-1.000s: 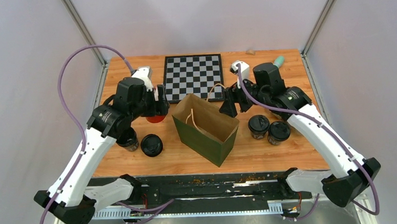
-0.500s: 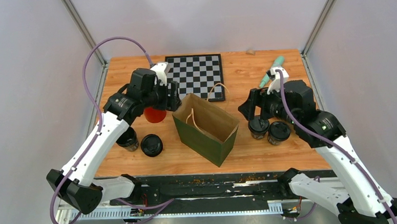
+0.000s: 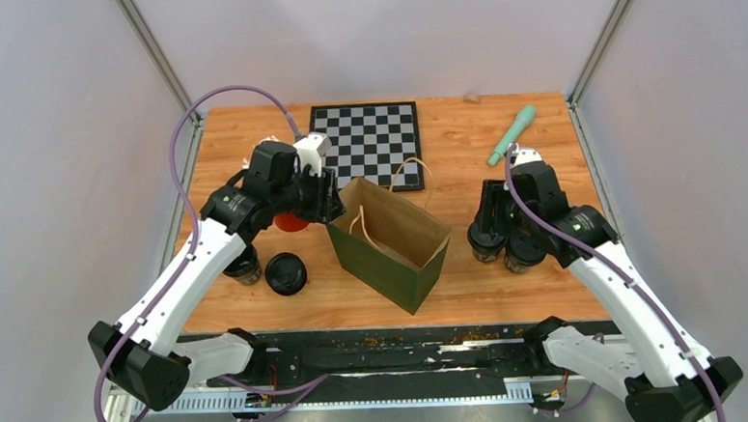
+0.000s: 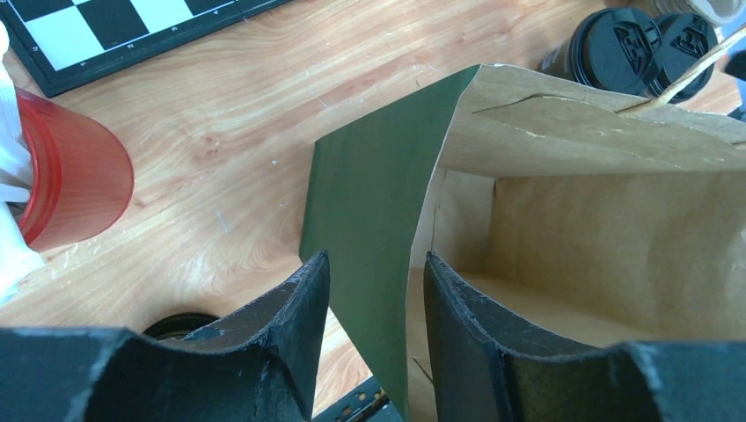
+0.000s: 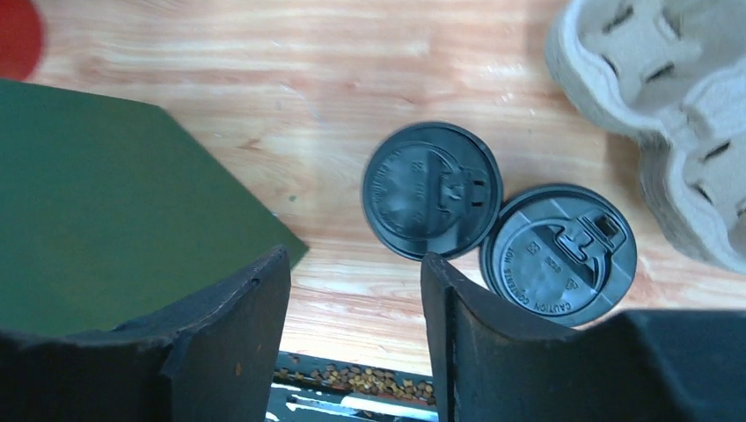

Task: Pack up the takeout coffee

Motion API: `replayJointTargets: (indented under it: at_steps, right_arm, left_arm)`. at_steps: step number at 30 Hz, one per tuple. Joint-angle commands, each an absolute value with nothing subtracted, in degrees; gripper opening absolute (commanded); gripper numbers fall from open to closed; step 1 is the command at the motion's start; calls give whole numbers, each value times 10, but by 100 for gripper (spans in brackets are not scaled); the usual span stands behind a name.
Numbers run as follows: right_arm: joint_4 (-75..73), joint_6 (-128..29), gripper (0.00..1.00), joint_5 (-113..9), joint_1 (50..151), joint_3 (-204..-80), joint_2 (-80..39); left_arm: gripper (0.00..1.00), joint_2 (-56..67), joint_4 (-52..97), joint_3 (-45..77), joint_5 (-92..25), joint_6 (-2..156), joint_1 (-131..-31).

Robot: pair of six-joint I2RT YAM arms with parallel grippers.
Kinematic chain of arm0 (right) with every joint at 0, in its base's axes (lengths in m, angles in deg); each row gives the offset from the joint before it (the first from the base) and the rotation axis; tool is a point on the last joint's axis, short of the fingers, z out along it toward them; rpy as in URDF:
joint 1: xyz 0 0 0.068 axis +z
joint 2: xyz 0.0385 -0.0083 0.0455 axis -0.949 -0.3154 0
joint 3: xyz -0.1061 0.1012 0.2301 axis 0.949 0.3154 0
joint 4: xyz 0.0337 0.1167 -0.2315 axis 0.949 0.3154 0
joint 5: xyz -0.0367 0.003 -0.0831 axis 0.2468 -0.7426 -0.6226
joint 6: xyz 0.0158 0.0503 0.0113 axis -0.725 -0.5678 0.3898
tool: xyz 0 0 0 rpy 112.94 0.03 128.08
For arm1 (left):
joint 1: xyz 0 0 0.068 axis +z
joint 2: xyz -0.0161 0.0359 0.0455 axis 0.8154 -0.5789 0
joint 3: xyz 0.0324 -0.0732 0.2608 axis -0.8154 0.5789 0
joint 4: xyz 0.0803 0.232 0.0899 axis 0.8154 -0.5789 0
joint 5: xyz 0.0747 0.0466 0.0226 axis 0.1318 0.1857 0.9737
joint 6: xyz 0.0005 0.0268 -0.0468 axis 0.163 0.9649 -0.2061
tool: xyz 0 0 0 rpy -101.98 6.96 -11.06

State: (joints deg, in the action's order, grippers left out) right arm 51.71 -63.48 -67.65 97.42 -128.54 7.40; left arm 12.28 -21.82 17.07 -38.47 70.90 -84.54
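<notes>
Ideally, the part-open left pincer [image 4: 376,264] clamps the green paper bag [image 4: 369,176] wall it straddles while the part-open, empty right pincer [image 5: 354,259] centres over one black-lidded cup [image 5: 432,190].

The tall green paper bag [image 3: 392,258] stands mid-table with its mouth gaping, so there is room to drop straight in. One bag wall runs between my left claw [image 4: 374,261]'s parted fingers, and the red plastic cup [image 4: 75,180] crowds in just outside. Below my right claw [image 5: 354,259], one black-lidded dark cup [image 5: 431,189] touches a second lidded cup [image 5: 559,255]. Bare wood separates them from the bag, and a grey pulp cup carrier [image 5: 669,132] flanks the other side.
</notes>
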Motion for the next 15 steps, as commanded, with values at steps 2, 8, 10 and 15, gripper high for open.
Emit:
replayJointTargets:
  at_steps: [2, 8, 10, 15]
  right_arm:
    - [474, -624, 54, -669, 921, -1240, 49]
    - [450, -606, 52, -672, 880, -1203, 38]
    - [440, -603, 51, -669, 869, -1197, 32]
    - [409, -595, 48, -639, 851, -1183, 14]
  left_arm:
    - [51, 171, -201, 184, -408, 698, -843]
    - [49, 187, -202, 196, -434, 687, -843]
    - [49, 192, -203, 197, -434, 685, -843]
    - [50, 203, -203, 196, -435, 682, -843]
